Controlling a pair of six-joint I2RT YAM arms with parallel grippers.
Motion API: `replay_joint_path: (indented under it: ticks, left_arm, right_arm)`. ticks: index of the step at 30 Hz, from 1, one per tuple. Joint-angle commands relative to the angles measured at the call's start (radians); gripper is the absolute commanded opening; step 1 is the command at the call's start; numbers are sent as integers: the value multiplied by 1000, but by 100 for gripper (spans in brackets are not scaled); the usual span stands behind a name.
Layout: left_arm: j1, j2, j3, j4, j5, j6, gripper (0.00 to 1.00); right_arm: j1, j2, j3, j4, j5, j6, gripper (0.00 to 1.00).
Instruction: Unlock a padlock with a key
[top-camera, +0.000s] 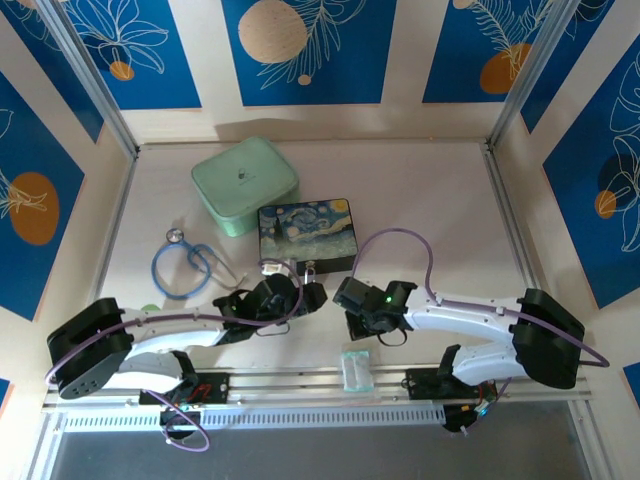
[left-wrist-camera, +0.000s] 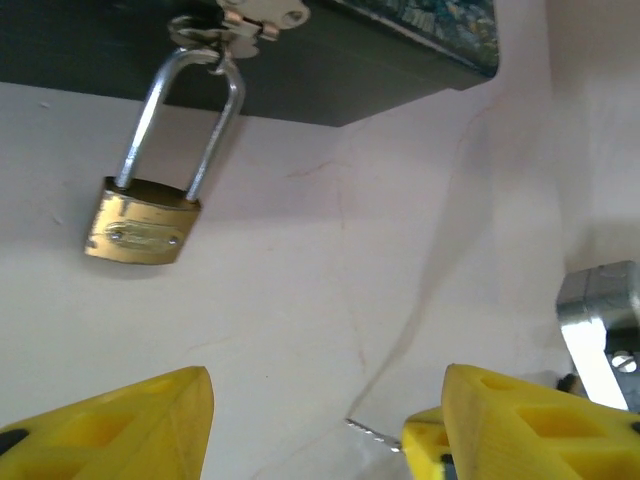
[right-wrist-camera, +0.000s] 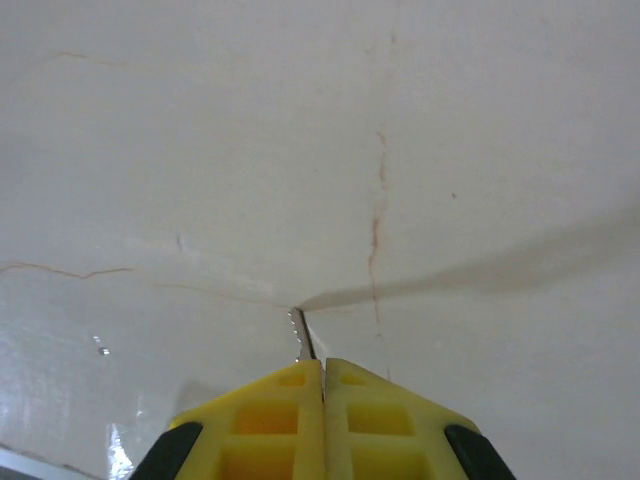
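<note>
left tool (left-wrist-camera: 318, 405) open, nearest padlock (left-wrist-camera: 140, 225) | right tool (right-wrist-camera: 322, 375) clamped on key (right-wrist-camera: 301, 336), blade forward | padlock lies left, body facing tools

Table (top-camera: 450, 220) w/ mint case (top-camera: 245, 185), painted box (top-camera: 305, 235), stethoscope (top-camera: 185, 268), packet (top-camera: 355, 368), padlock (left-wrist-camera: 140, 228).

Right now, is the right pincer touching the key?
Touching. The right wrist view shows the key clamped in the shut right pincer, its toothed blade sticking out.
</note>
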Motion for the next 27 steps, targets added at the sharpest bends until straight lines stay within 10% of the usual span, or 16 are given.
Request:
replay_joint_path:
  ticks: [1,11,27]
  left_arm:
    - [-12,-16,-8,67,41,-128,62]
    - [-12,-45,-208,443,18,-641,88]
    - [-11,-47,-278,665,-70,-838,91]
  right_arm:
    - [-5,2,66,-18,-29,-69,0]
    - [-5,41,227,33,-46,-88,0]
    - [36,112,280,295,-118,-96,0]
